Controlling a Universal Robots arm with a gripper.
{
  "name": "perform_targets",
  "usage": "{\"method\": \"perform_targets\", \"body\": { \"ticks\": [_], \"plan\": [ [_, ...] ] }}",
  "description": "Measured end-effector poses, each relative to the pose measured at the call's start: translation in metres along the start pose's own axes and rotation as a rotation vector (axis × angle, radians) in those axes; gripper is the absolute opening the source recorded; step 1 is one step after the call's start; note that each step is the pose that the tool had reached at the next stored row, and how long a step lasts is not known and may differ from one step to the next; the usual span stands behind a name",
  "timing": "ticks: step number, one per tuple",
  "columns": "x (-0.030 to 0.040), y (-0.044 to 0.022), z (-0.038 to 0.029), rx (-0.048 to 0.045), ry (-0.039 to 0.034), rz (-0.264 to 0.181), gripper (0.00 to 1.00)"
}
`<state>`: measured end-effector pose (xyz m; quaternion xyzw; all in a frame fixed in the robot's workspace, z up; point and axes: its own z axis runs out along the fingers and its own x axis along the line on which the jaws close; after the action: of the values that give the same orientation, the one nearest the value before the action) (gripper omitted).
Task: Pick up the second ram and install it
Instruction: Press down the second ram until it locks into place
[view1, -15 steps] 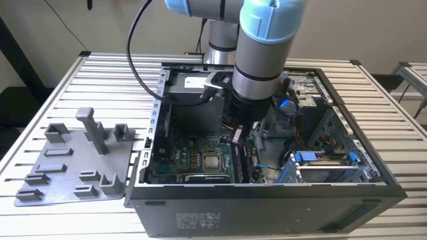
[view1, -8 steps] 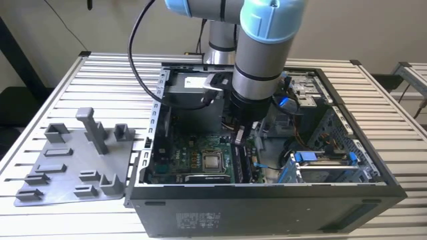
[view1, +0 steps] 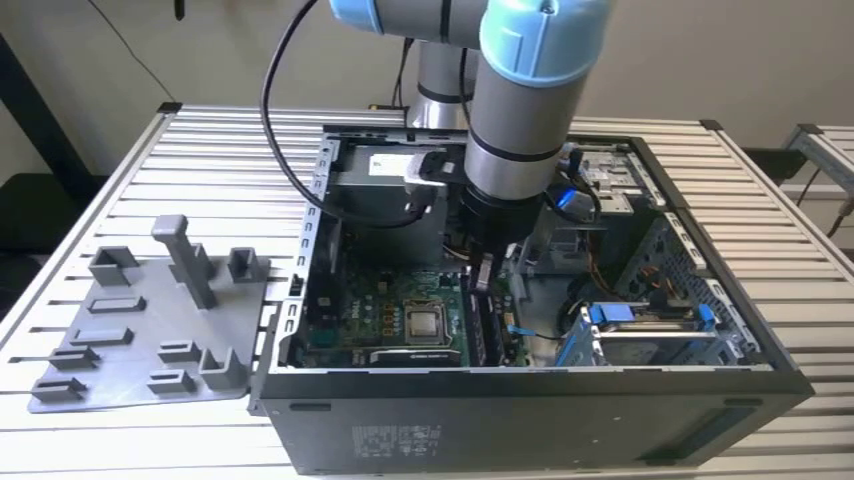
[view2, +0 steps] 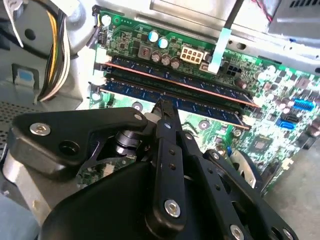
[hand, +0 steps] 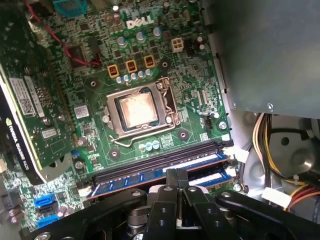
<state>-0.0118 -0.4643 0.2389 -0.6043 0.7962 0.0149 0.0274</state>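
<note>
One arm reaches down into the open computer case (view1: 534, 380) in the exterior view. In both wrist views the pincer (view2: 164, 107) is pinched closed, pressing the second ram (view2: 200, 102) into its slot; off-centre pressure could leave one end unlatched.

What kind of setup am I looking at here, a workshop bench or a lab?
Probably a robot test bench: an open computer case lies on a slatted metal table, beside a grey holder plate. The gripper sits over the memory slots on the motherboard.
</note>
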Motion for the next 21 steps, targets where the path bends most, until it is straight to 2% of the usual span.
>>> {"method": "perform_targets", "body": {
  "ticks": [7, 12, 21],
  "plan": [
    [0.0004, 0.0001, 0.0008, 0.0092, -0.0054, -0.109, 0.11],
    [0.0027, 0.0016, 0.0012, 0.0141, -0.0078, -0.147, 0.11],
    [0.0118, -0.0005, 0.0014, 0.0121, -0.0092, -0.197, 0.11]
  ]
}}
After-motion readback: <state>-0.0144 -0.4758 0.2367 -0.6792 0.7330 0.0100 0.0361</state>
